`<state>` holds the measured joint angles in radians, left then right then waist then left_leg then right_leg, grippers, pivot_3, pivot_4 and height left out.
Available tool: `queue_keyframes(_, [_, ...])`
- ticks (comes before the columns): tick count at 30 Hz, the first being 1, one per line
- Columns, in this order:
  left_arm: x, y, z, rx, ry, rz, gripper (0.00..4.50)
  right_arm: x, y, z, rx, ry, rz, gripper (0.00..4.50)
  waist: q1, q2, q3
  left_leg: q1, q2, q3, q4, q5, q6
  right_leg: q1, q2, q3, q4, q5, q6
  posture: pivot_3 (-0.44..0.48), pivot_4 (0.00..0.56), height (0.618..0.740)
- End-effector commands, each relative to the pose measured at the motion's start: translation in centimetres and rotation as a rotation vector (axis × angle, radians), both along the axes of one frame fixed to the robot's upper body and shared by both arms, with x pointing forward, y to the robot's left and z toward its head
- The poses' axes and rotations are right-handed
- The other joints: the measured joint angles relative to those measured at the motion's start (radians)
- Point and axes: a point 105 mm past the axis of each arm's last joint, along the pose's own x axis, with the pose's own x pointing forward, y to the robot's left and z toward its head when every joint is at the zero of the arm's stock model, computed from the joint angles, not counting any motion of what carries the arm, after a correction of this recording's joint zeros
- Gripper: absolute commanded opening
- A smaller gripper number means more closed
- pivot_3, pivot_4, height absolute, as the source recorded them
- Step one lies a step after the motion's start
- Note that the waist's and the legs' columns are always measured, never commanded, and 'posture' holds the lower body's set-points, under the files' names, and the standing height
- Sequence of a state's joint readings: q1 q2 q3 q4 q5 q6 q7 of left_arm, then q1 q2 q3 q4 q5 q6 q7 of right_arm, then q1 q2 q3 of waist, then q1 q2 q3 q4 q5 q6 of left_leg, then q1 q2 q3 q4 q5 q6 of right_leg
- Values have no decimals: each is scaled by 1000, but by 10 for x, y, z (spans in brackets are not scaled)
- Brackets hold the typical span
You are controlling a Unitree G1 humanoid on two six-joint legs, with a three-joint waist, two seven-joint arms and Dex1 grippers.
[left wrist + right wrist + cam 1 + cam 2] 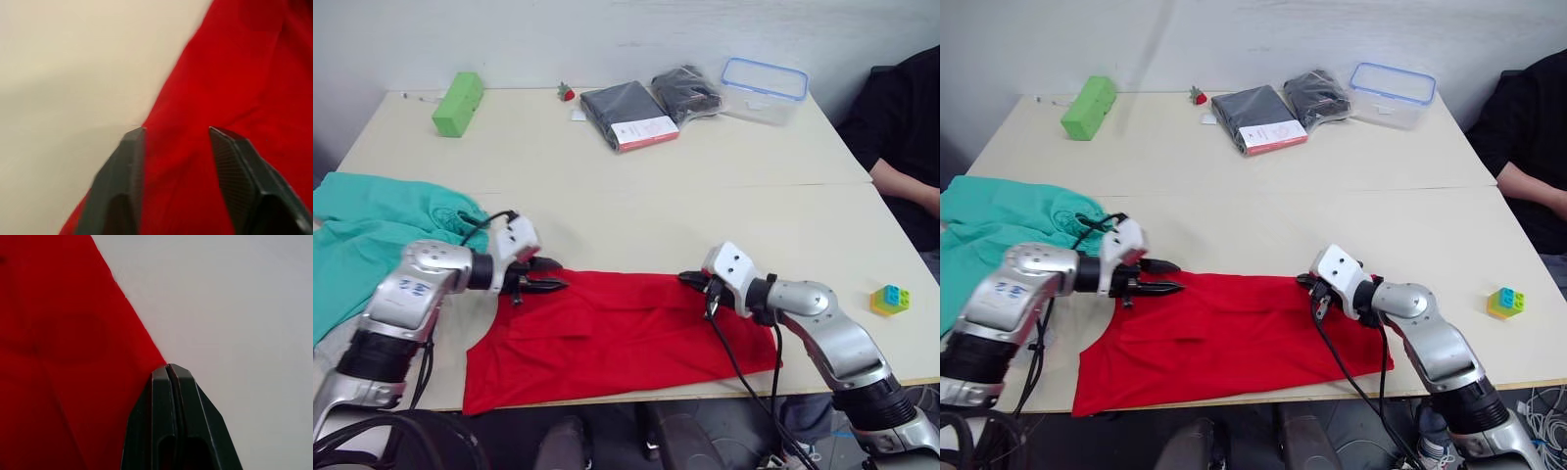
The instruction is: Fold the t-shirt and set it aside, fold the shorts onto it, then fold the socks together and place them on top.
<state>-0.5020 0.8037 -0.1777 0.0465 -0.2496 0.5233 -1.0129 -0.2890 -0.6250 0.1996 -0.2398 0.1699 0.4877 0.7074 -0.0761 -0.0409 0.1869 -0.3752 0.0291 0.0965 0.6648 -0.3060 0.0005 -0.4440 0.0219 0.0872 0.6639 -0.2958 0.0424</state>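
The red t-shirt (607,333) lies spread flat at the table's front middle, its lower hem reaching the front edge. My left gripper (558,274) hovers at the shirt's far left corner, open; in the left wrist view its fingers (127,166) straddle the red cloth's edge. My right gripper (687,280) is at the shirt's far right corner. Its fingers are pressed shut, and their tip (167,368) touches the cloth's border with no cloth visible between them. The teal shorts (362,235) lie crumpled at the table's left edge. The socks seem to be partly hidden behind my left arm.
At the back are a lime-green block (458,103), a small red strawberry-like thing (567,93), two dark packaged garments (628,115), and a clear plastic box with a blue rim (764,88). A toy brick cluster (891,299) sits front right. A person in black (906,127) sits at the right.
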Motion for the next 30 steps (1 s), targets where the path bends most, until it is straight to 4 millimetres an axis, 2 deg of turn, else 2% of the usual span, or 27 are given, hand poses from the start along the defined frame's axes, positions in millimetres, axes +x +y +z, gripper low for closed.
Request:
queue_keyframes(1, [10,11,-15,146,-51,18,1208,-1,-18,-10,-65,11,-89,0,1,-1,-1,0,0,0,0,0,0,0,0,0,0,0,0,0,150,740])
queue_keyframes(9, [1,32,-32,190,-6,51,1208,-12,-82,-18,-132,42,-309,0,-3,-7,-10,15,0,-1,-1,-1,1,17,0,0,-4,0,0,0,150,740])
queue_keyframes(11, [-1,37,-33,186,-1,72,1208,-12,-102,-12,-121,27,-389,0,-8,-9,-11,19,1,0,-1,-1,2,22,0,0,-5,0,0,0,150,740])
queue_keyframes(13, [-3,39,-33,166,4,85,1208,-11,-109,4,-7,14,-440,0,-10,-8,-11,21,1,0,-1,-1,2,25,0,1,-6,0,0,0,150,740])
queue_keyframes(17, [-4,34,-29,131,-6,88,1208,-8,-110,31,125,-24,-472,0,-13,-8,-11,23,1,0,-3,0,2,28,0,1,-6,-1,-1,0,150,740])
queue_keyframes(21, [1,24,-23,98,-30,86,1208,-2,-100,40,166,-46,-452,0,-8,-7,-11,24,1,-1,-5,0,2,27,1,1,-6,-2,-2,0,150,740])
queue_keyframes(26, [6,16,-19,88,-43,72,1208,5,-82,27,164,-25,-420,0,0,-7,-11,21,0,-2,-6,0,2,23,0,1,-7,-2,0,0,150,740])
queue_keyframes(30, [8,14,-17,93,-53,65,1208,2,-70,4,120,33,-410,0,3,-7,-11,14,0,-2,-7,-1,2,16,0,0,-7,-1,2,0,150,740])
